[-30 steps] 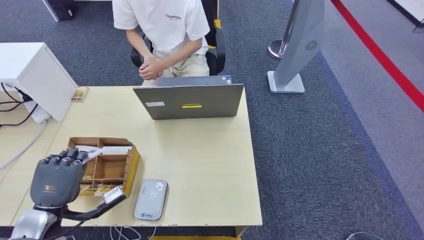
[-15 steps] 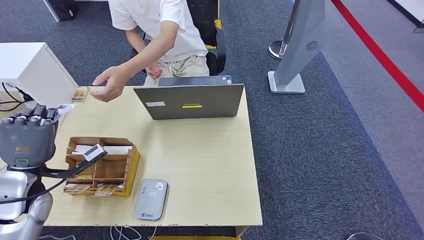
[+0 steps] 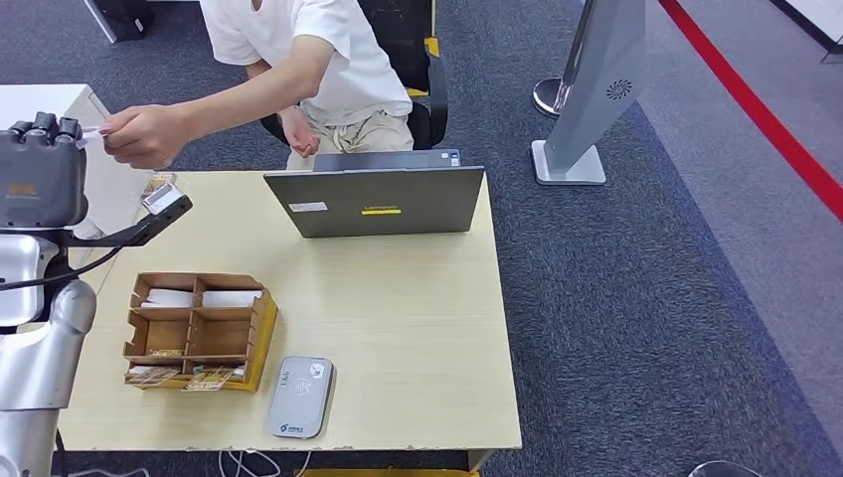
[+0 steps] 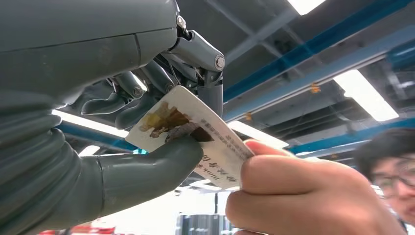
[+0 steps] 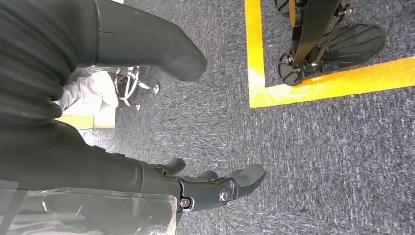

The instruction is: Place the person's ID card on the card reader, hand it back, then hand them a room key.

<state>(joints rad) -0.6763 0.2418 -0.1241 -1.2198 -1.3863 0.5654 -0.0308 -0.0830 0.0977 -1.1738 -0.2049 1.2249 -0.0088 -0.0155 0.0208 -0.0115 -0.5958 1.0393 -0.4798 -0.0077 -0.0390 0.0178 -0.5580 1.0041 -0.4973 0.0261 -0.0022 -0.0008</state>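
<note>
A card (image 4: 195,134) is pinched between the thumb and the darker fingers of the left hand (image 3: 40,174), which is raised high beyond the far left corner of the table (image 3: 418,328). In the left wrist view the card's long axis is seen running from the robot's fingers toward the person's hand (image 4: 298,196), and its far end is gripped by that hand, so the card is held at both ends. A printed picture is carried on the end at the thumb, lines of text on the end toward the person. In the head view the person's hand (image 3: 144,134) is seen just beside the robot's fingers, the arm stretched out from a seat behind an open laptop (image 3: 376,199). A wooden box (image 3: 199,330) with compartments is set near the table's front left, with cards lying in it, and a grey card reader (image 3: 299,396) lies just beside it at the front edge. The right hand (image 5: 215,188) hangs over carpet, its fingers spread apart and holding nothing.
</note>
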